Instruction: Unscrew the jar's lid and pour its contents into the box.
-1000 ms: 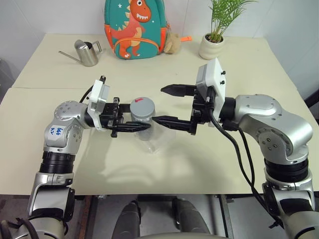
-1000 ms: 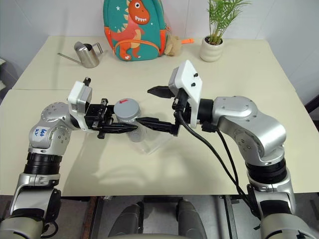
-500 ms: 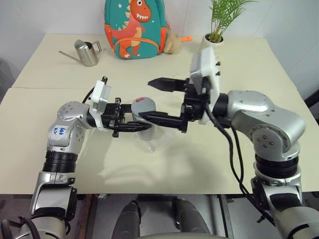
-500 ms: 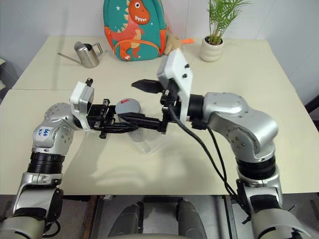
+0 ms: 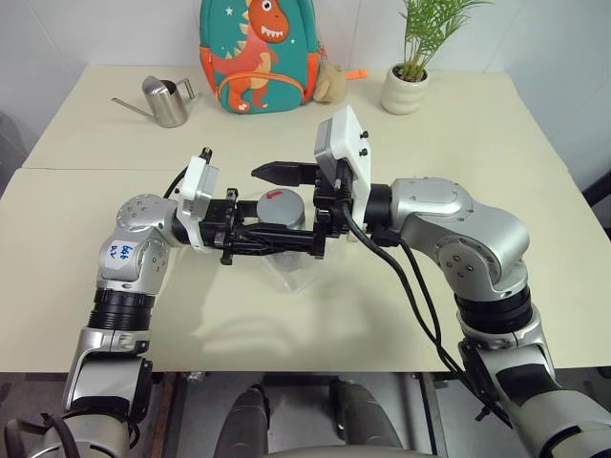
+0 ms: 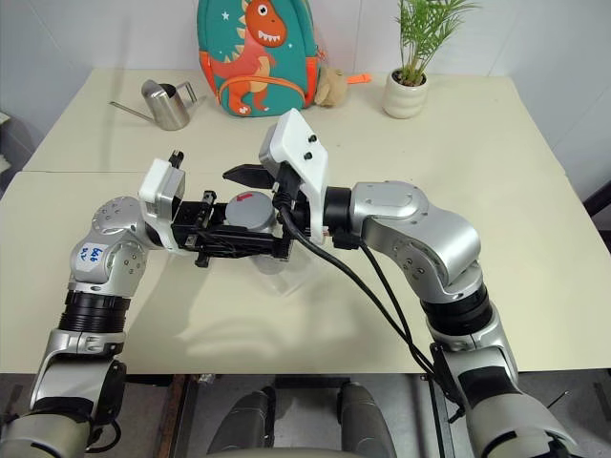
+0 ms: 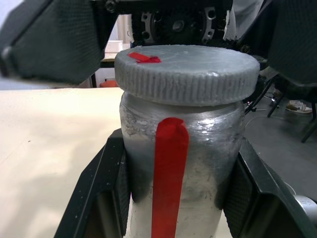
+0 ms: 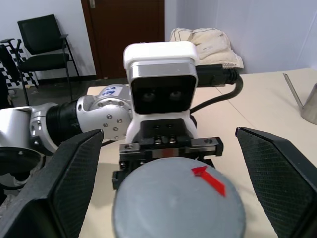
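Observation:
The silvery-grey jar (image 5: 279,221) with a red stripe down its side (image 7: 168,183) is held upright above the table, and my left gripper (image 5: 270,229) is shut on its body. Its ribbed grey lid (image 7: 188,69), marked with a small red arrow (image 8: 208,179), sits on top. My right gripper (image 5: 263,205) is open, level with the lid, one finger (image 8: 74,183) on each side and not touching it. The clear plastic box (image 5: 298,277) lies on the table just below the jar. The contents are hidden inside the jar.
At the back of the table stand a steel watering can (image 5: 168,101), a dinosaur backpack (image 5: 256,52) with a plush toy (image 5: 331,84) beside it, and a potted plant (image 5: 407,84). A seam crosses the table (image 5: 86,170) to the left.
My right gripper has moved left, from beside the jar to straddling the lid, still open. The left gripper and the jar stayed in place.

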Tool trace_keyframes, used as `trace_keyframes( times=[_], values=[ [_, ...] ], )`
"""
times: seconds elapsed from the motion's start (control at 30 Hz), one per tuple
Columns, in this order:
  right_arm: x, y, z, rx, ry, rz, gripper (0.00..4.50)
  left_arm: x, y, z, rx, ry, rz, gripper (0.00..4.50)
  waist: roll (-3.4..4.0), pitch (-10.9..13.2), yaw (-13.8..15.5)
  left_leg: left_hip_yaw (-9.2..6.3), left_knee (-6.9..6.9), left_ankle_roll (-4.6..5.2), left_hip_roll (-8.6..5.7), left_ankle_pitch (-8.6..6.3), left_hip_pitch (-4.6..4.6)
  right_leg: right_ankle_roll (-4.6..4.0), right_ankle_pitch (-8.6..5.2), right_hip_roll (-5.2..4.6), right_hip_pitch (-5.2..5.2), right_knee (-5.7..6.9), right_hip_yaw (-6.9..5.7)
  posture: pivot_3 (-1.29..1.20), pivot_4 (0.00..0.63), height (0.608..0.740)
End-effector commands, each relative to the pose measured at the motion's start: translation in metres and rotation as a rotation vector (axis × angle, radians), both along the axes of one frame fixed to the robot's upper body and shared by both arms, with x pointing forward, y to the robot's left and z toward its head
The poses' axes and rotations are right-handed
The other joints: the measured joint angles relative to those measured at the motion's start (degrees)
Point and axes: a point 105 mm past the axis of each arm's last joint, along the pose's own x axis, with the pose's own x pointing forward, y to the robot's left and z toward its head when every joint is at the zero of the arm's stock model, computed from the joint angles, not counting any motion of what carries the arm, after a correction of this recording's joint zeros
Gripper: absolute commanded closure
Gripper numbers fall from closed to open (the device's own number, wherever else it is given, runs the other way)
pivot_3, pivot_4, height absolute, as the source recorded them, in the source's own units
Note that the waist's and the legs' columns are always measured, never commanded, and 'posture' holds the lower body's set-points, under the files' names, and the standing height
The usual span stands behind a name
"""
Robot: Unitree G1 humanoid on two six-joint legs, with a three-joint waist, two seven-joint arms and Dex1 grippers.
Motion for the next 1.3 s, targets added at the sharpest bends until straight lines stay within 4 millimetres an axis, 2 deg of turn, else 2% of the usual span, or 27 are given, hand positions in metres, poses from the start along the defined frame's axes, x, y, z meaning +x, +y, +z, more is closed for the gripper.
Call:
trace_keyframes(
  times=[0.03, 0.3, 0.9, 1.3],
  values=[
    [-0.004, 0.005, 0.011, 0.025, -0.056, 0.021, 0.01, -0.007, -0.003, 0.006, 0.000, -0.055, -0.019, 2.54, 0.00, 0.00, 0.00, 0.00, 0.00, 0.00, 0.00, 0.00, 0.00, 0.00, 0.00, 0.00, 0.00, 0.00, 0.00, 0.00, 0.150, 0.740],
    [-0.001, 0.003, 0.015, 0.030, -0.071, 0.001, 0.01, -0.008, -0.003, 0.005, -0.004, -0.052, -0.018, 2.54, 0.00, 0.00, 0.05, 0.00, 0.00, 0.00, 0.00, 0.00, 0.00, 0.00, 0.00, 0.00, 0.00, -0.01, 0.00, 0.00, 0.150, 0.740],
    [-0.001, -0.027, 0.009, -0.022, -0.063, -0.082, 0.01, -0.003, 0.000, 0.005, -0.004, -0.049, 0.003, 2.54, 0.00, 0.00, 0.05, 0.00, 0.00, 0.00, 0.00, 0.00, 0.00, 0.00, 0.00, 0.00, 0.00, 0.00, 0.00, 0.00, 0.150, 0.740],
    [0.002, -0.038, 0.008, -0.042, -0.063, -0.125, 0.01, -0.001, 0.000, 0.006, -0.003, -0.052, 0.007, 2.54, 0.00, 0.00, 0.09, 0.00, 0.00, 0.00, -0.01, 0.00, 0.00, 0.00, 0.00, 0.00, 0.01, -0.02, 0.00, 0.00, 0.150, 0.740]
  ],
)
